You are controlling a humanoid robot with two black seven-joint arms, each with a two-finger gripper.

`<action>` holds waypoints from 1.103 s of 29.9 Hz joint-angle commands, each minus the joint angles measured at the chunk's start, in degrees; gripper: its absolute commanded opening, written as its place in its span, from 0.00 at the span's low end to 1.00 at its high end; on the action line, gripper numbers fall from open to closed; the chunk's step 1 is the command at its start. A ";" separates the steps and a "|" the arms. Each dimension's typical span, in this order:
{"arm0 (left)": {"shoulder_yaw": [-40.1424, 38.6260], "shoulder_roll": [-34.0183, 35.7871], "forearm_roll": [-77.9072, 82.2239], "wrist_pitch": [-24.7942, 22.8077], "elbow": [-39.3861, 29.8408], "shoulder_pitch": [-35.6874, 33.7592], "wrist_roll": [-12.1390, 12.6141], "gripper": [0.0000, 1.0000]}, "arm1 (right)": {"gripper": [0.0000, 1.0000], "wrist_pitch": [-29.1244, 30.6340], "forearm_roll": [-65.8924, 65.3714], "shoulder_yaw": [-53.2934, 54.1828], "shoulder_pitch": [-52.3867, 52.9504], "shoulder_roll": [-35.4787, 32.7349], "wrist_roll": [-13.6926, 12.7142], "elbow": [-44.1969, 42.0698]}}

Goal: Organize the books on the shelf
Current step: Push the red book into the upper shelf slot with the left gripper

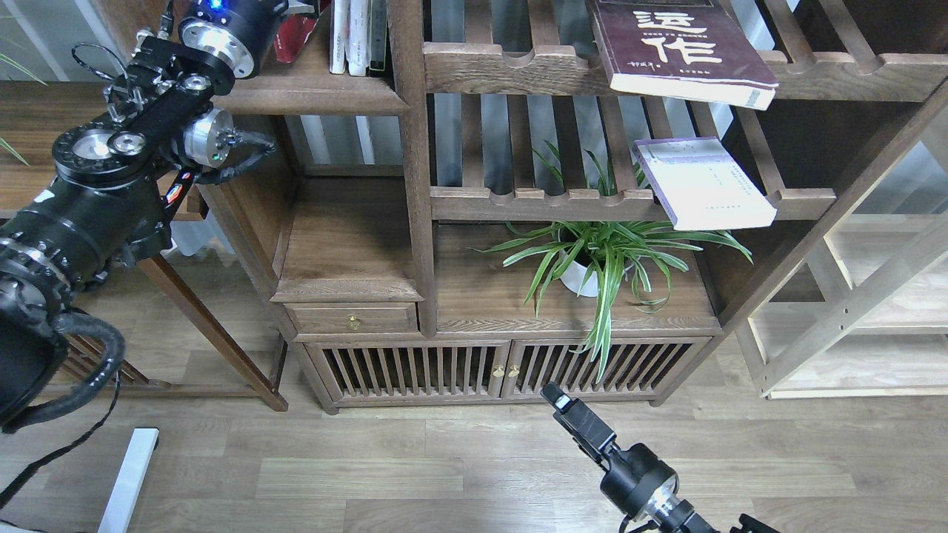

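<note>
The shelf [311, 100], a dark board at upper left, already holds the red book [295, 37] behind the left arm, whose gripper is out of view above the frame. The maroon book [678, 48] and the pale-lavender book [703, 183] lie flat on slatted racks at upper right, long axes running toward the lower right. The right gripper [557, 397] at bottom centre is nearer; its jaws look together. The maroon cover shows big characters "运作".
</note>
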 commanded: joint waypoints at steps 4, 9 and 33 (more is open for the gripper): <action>0.20 0.11 0.00 0.01 0.82 0.10 -0.35 0.19 | 0.99 0.00 0.00 -0.06 0.02 -0.04 0.00 0.00; 0.20 0.28 0.00 0.10 1.17 0.18 -0.35 0.28 | 0.99 0.00 0.00 -0.06 -0.06 -0.04 0.00 0.00; -0.59 -0.77 -2.63 0.54 1.17 -2.62 -1.23 0.35 | 0.99 0.00 -0.09 -0.24 -0.50 -0.74 0.00 0.00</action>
